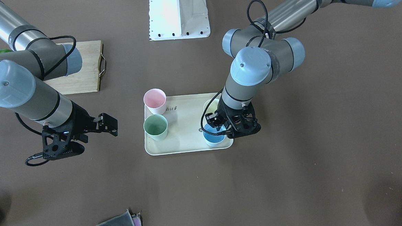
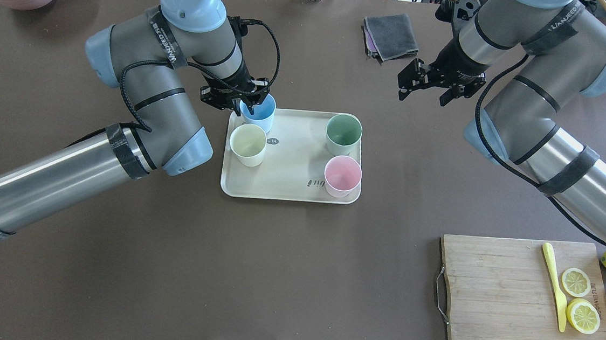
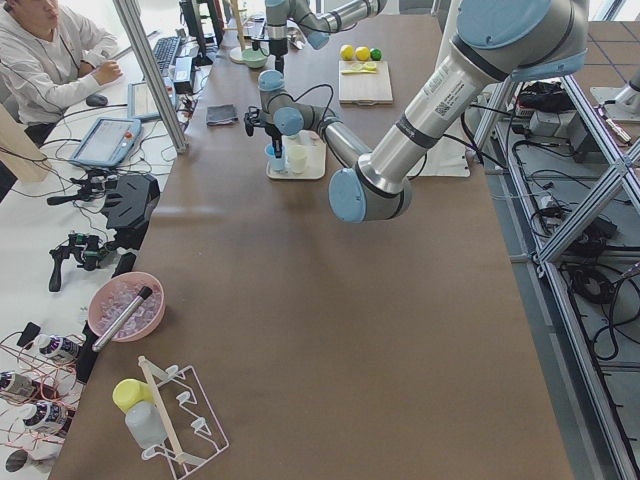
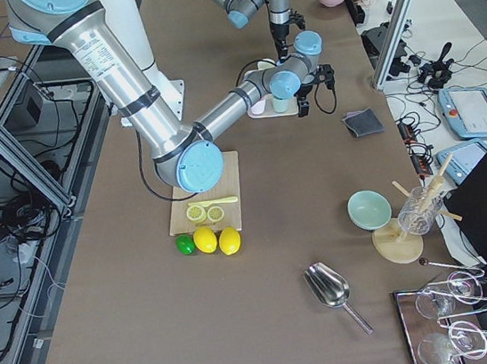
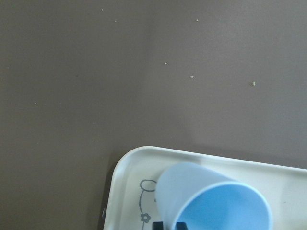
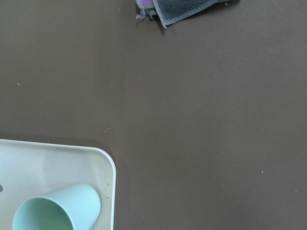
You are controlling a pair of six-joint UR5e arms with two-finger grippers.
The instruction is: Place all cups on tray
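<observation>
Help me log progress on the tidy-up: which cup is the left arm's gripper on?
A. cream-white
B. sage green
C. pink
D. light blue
D: the left gripper has its jaws opening around the rim of the light blue cup, which stands in a corner of the tray.

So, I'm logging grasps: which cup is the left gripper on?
The blue cup, at the tray's far left corner: the left gripper is letting go of its rim. The pink cup, green cup and cream cup stand free.
</observation>
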